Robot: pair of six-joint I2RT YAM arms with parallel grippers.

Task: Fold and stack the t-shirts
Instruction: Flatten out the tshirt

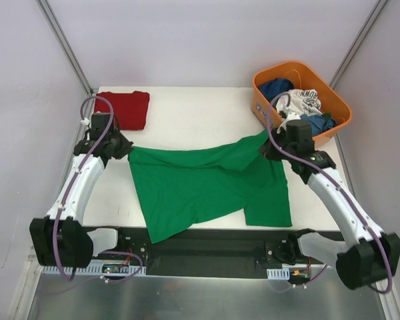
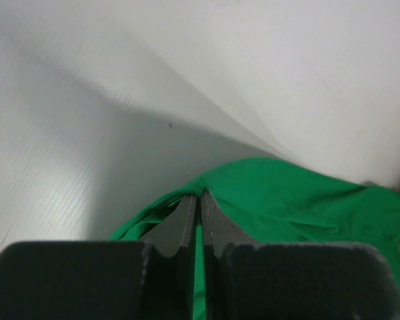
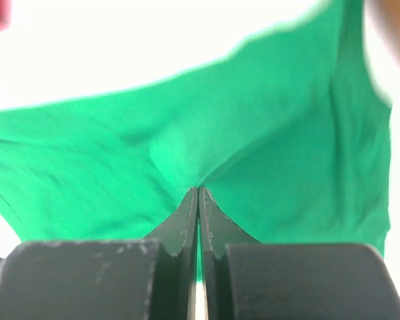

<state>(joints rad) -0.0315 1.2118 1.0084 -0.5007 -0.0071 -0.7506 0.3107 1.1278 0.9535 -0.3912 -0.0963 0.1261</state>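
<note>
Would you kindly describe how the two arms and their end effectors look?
Both match: the left arm and right arm have white link shells, black joints and bulky black bases. A thin purple cable runs along each, looping near the wrist. The left end effector and right end effector each have two dark, flat, tapering fingers.

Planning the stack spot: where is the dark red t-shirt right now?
Top view: the dark red t-shirt lies folded at the table's far left corner, just beyond the left gripper, apart from the green t-shirt.
</note>
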